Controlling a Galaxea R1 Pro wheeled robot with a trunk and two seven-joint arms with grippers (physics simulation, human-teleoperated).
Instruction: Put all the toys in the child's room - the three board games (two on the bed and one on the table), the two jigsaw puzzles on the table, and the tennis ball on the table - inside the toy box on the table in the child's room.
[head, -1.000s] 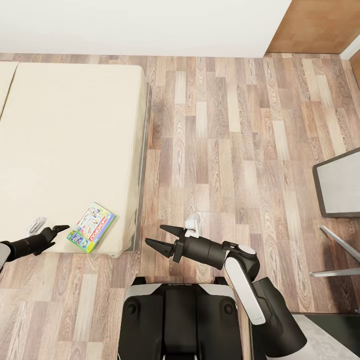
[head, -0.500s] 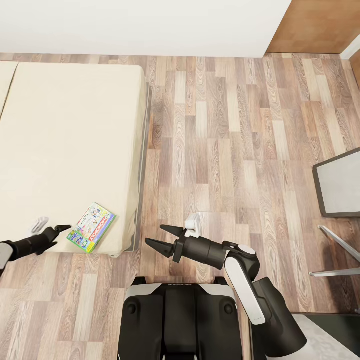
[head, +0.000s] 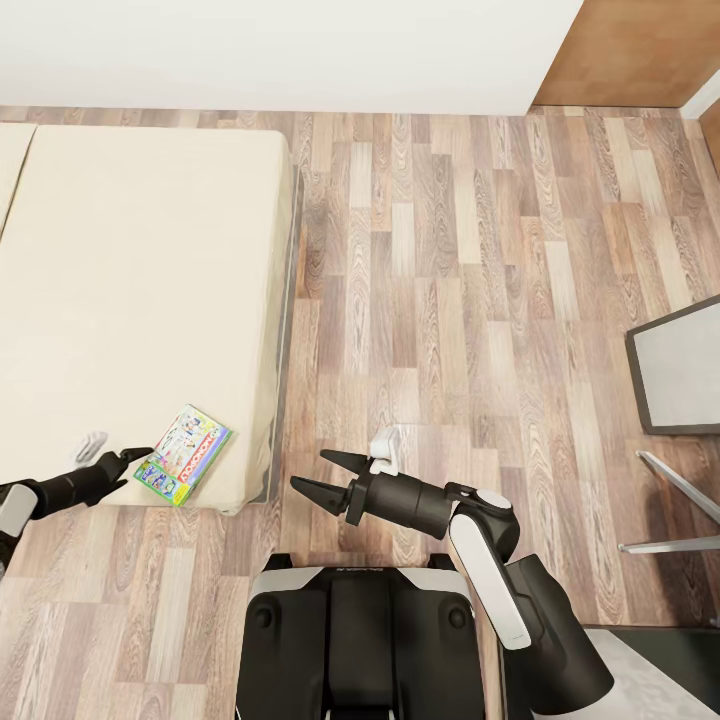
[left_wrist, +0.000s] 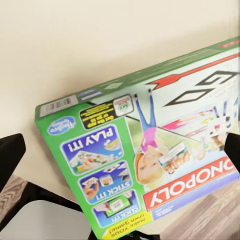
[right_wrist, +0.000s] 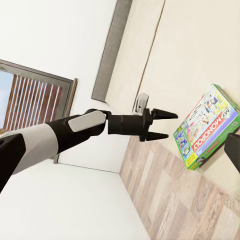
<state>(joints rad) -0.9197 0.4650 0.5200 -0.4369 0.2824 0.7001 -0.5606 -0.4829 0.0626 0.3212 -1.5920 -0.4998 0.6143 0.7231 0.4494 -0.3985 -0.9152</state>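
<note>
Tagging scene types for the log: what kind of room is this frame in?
Most likely a bedroom, probably a child's. A cream bed stands against the white wall on a wood plank floor, and a Monopoly board game lies near the bed's corner, just ahead of the open left gripper.

The head view looks steeply down from above the robot's trunk over the bed (head: 140, 300) and the floor (head: 450, 280). The left wrist view sits very close to the board game (left_wrist: 150, 150), facing it over the bed edge. The right wrist view looks from farther off and shares that board game (right_wrist: 206, 125), the bed, and the left claw (right_wrist: 167, 125) with the head view.
</note>
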